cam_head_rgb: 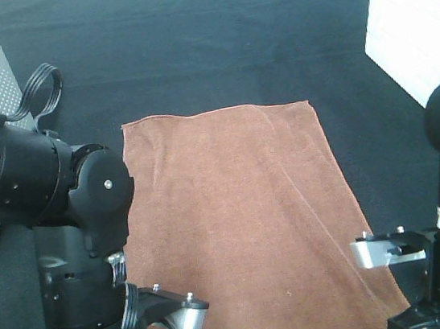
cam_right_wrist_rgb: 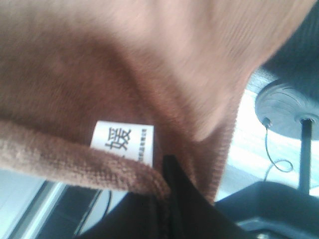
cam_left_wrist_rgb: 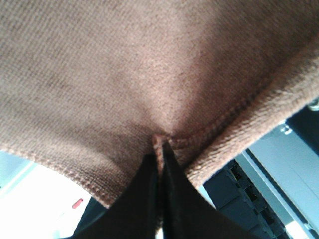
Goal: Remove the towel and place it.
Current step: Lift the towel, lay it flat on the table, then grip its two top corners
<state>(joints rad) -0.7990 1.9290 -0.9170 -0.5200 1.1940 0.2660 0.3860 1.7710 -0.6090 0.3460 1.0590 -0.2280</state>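
on black table cloth (cam_head_rgb: 189, 55), towel (cam_head_rgb: 242, 210) spread out, left gripper (cam_left_wrist_rgb: 160, 148) and right gripper (cam_right_wrist_rgb: 168, 168) each clamped on its near edge: grasp made, next open both to let go.

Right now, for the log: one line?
left claw: shut on towel | right claw: shut on towel | towel: spread on table

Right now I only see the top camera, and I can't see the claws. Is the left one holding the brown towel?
Observer: Yes. In the left wrist view, the left gripper is shut on the stitched edge of the towel.
Operator: And the right one?
Observer: The right gripper is shut on the towel's edge too.
Operator: Is anything near it?
Observer: A small white tag with printed characters is sewn into the edge, right beside that grip.
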